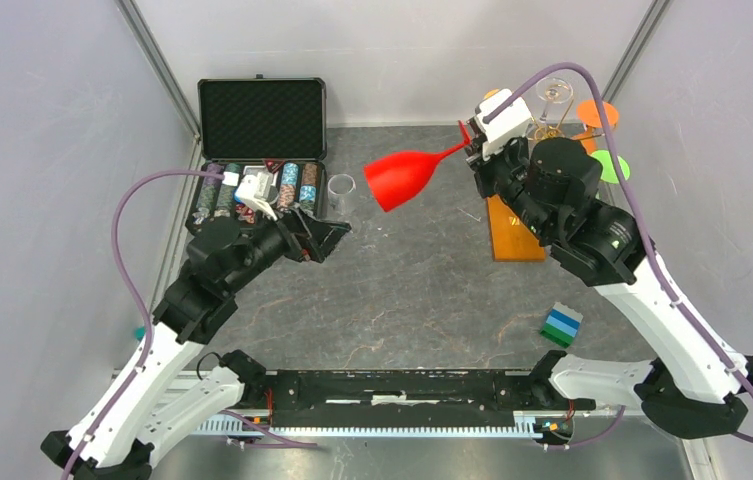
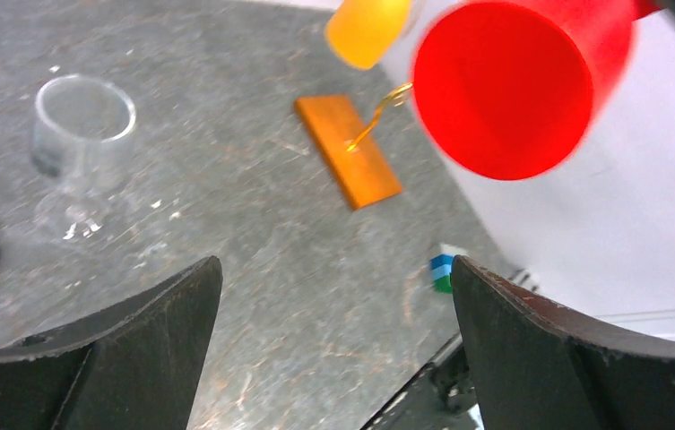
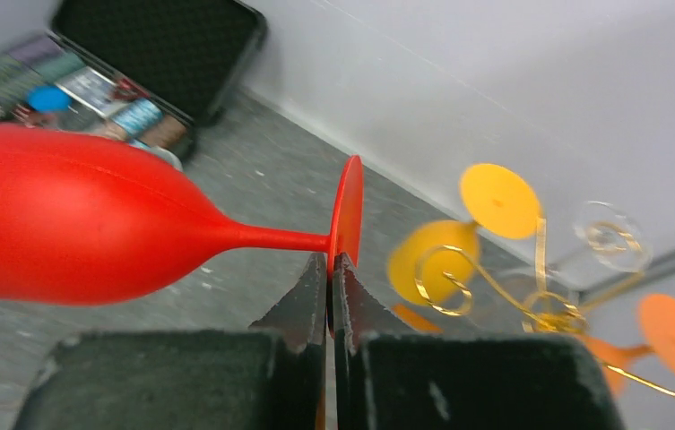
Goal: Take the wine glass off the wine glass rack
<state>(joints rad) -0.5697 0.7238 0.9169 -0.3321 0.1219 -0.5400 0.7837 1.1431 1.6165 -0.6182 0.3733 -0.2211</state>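
The right gripper (image 3: pixel 331 269) pinches the red wine glass (image 1: pixel 404 178) by its foot, holding it sideways in the air between the wine glass rack (image 1: pixel 514 232) and the black case (image 1: pixel 262 120), while the left gripper (image 1: pixel 327 236) gapes wide near a clear glass (image 1: pixel 340 186).

The right gripper (image 3: pixel 331 264) pinches the foot rim of the red wine glass (image 3: pixel 73 228), bowl lying sideways left of the fingers. Ahead and right: the wine glass rack (image 3: pixel 540 251) with yellow-orange glasses (image 3: pixel 497 199). Far ahead-left: a black case (image 3: pixel 163 45)
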